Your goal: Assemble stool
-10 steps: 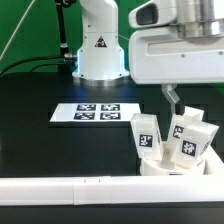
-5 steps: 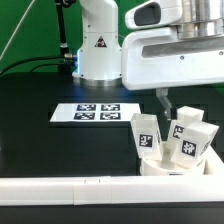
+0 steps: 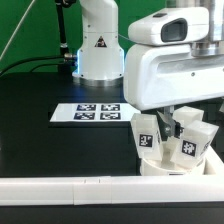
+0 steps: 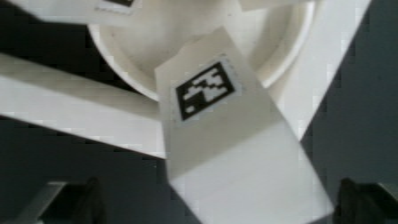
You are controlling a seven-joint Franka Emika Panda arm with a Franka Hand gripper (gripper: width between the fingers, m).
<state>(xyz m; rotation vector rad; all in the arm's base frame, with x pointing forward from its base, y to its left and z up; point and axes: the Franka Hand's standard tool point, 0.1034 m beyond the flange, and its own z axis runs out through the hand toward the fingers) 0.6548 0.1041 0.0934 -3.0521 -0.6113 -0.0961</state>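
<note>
Wrist view alone shows tagged leg block point(image 4: 222, 120) between spread gripper point(image 4: 201, 200) fingers, untouched, legs standing in seat disc point(image 3: 172, 165)

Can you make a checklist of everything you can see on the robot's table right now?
Surface: black table, white border rail along its near edge.
Job's things: round white seat disc with tagged leg blocks standing in it; one tagged leg fills the wrist view.
Clutter: nothing seen.
Grippers: gripper low over the legs; the jaws are open.
Cables: dark cables behind the arm's white base.
Surroundings: marker board flat on the table; green backdrop.
</note>
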